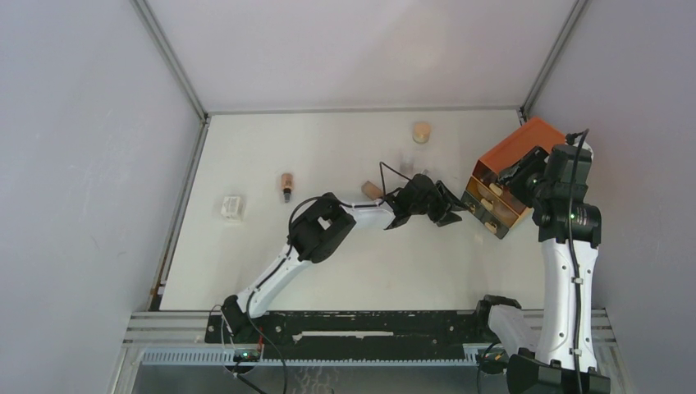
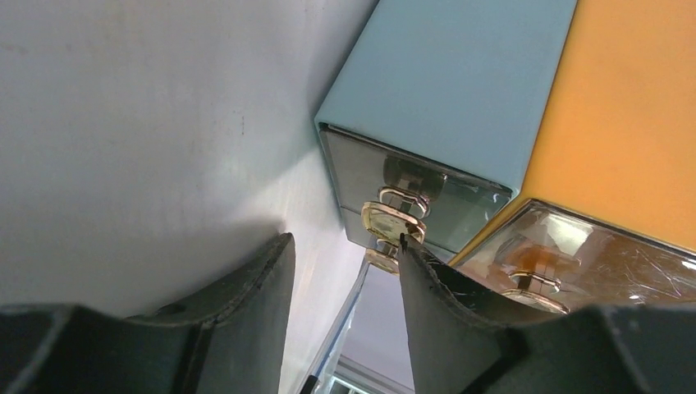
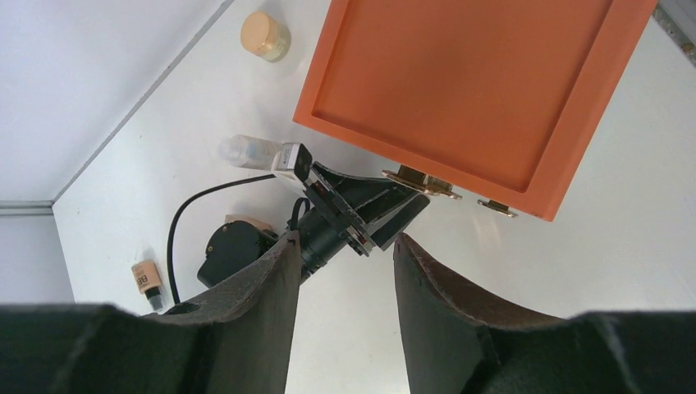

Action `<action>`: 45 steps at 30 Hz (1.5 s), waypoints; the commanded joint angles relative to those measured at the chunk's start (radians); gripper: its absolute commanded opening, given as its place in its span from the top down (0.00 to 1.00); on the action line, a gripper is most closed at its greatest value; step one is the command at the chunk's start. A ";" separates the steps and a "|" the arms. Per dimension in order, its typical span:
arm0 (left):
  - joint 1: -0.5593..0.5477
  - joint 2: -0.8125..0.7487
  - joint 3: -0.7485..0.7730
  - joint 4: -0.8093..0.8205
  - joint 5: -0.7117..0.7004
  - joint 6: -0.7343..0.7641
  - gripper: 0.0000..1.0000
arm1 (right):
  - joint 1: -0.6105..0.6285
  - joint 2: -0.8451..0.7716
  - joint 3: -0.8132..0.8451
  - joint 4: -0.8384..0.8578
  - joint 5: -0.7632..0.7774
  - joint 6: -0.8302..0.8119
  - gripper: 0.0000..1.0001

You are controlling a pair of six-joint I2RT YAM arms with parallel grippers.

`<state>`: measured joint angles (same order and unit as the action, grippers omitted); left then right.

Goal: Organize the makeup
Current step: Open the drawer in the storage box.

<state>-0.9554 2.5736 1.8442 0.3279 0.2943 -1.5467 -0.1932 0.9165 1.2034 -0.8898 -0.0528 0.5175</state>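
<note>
My left gripper (image 1: 449, 213) is open at the front of the drawer box (image 1: 507, 168). In the left wrist view its right fingertip (image 2: 404, 246) touches a gold drawer handle (image 2: 392, 220), and nothing is between the jaws. My right gripper (image 3: 345, 242) is open and empty, held above the box's orange top (image 3: 476, 90). Makeup lies on the table: a round tan jar (image 1: 421, 131), a peach bottle with a black cap (image 1: 286, 186), a clear bottle (image 3: 250, 150), a peach item (image 1: 372, 190) behind the left wrist, and a small white piece (image 1: 232, 207).
The drawer box stands at the table's right edge with its clear drawers (image 2: 418, 189) facing left. Walls close the table at the back, left and right. A black cable (image 3: 176, 222) loops from the left wrist.
</note>
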 commanded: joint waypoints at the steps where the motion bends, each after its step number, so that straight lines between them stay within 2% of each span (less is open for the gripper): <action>1: -0.003 -0.015 -0.003 0.078 -0.016 -0.020 0.44 | 0.011 -0.008 0.024 0.026 0.016 -0.025 0.47; 7: -0.003 -0.018 -0.020 0.181 -0.030 -0.043 0.44 | 0.016 -0.007 0.024 0.026 0.020 -0.030 0.47; 12: -0.003 -0.022 -0.030 0.207 -0.049 -0.051 0.43 | 0.022 -0.005 0.024 0.027 0.021 -0.032 0.48; 33: -0.006 0.068 0.127 0.174 -0.071 -0.087 0.50 | 0.039 -0.005 0.024 0.025 0.019 -0.041 0.48; 41: -0.006 0.076 0.141 0.188 -0.070 -0.096 0.63 | 0.048 -0.001 0.023 0.023 0.028 -0.045 0.48; 43: -0.005 0.068 0.129 0.202 -0.064 -0.097 0.69 | 0.051 -0.001 0.024 0.021 0.032 -0.046 0.48; 45: -0.004 0.046 0.098 0.215 -0.061 -0.091 0.70 | 0.050 -0.001 0.024 0.019 0.037 -0.047 0.48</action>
<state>-0.9600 2.6492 1.9247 0.4599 0.2455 -1.6321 -0.1493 0.9180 1.2034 -0.8898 -0.0345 0.4953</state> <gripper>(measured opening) 0.336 0.524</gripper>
